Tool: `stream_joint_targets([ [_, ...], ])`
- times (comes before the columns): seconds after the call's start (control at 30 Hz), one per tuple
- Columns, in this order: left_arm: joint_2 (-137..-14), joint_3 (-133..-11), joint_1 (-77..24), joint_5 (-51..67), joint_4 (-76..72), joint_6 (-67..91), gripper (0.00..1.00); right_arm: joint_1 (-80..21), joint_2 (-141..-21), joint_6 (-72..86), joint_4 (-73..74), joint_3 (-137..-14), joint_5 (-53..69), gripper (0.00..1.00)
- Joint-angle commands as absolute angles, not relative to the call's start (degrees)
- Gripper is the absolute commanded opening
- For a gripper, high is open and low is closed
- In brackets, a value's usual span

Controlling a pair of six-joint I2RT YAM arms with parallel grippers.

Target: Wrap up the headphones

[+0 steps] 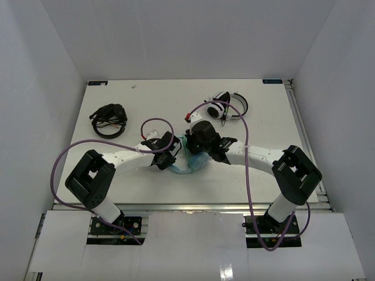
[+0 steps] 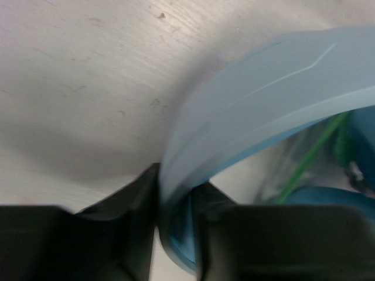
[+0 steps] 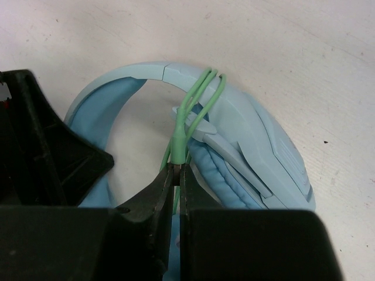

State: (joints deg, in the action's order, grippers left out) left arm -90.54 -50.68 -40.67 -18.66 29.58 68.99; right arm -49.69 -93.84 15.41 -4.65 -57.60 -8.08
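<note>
Your right gripper (image 3: 176,172) is pinched tight on the pale green cable (image 3: 179,143), which loops up over the headband (image 3: 146,73). Your left gripper (image 2: 174,202) is opening around the headband's edge. The light blue headphones (image 1: 192,162) lie mid-table (image 1: 146,99), between both wrists. Black headphones (image 1: 109,119) sit far left, and white-and-black headphones (image 1: 229,106) sit behind.

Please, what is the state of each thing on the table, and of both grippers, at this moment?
light blue headphones: between the two grippers, headband between the left gripper's fingers
green cable: looped over the headband, partly wrapped
left gripper: partly open around the headband
right gripper: shut on the green cable
black headphones: lying apart, untouched
white-and-black headphones: lying apart, untouched
</note>
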Motion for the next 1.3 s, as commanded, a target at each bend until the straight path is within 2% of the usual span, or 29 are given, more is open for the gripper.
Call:
stream_joint_targets([
  [0.0, -90.4, -51.5, -40.3, -15.9, 23.2, 70.9, 0.43, -50.6, -94.0, 13.7, -3.9, -59.3, -9.4, 0.08],
  [0.27, -88.2, -50.5, -40.3, -16.0, 22.7, 69.7, 0.64, -50.6, -93.5, 13.1, -3.9, -58.8, -10.6, 0.08],
  [0.43, -85.6, -50.1, -40.2, -18.4, 24.0, 68.4, 0.74, -50.6, -93.6, 12.9, -4.4, -58.7, -10.9, 0.08],
  [0.6, -82.2, -49.7, -40.0, -21.3, 27.1, 68.3, 0.77, -50.6, -93.8, 12.9, -4.5, -58.6, -10.9, 0.08],
  [0.73, -76.4, -48.7, -39.8, -23.2, 27.4, 65.9, 0.75, -50.6, -93.6, 12.8, -4.8, -58.3, -11.5, 0.08],
  [0.97, -67.3, -50.2, -38.6, -26.6, 26.3, 61.0, 0.63, -50.7, -92.3, 12.6, -5.3, -57.5, -11.7, 0.08],
  [1.1, -67.9, -52.6, -36.6, -23.8, 21.0, 55.9, 0.54, -50.8, -92.0, 12.4, -6.1, -57.0, -11.3, 0.08],
  [1.27, -73.4, -55.9, -33.7, -18.3, 15.1, 53.6, 0.51, -50.9, -92.3, 12.7, -6.9, -57.1, -11.2, 0.08],
])
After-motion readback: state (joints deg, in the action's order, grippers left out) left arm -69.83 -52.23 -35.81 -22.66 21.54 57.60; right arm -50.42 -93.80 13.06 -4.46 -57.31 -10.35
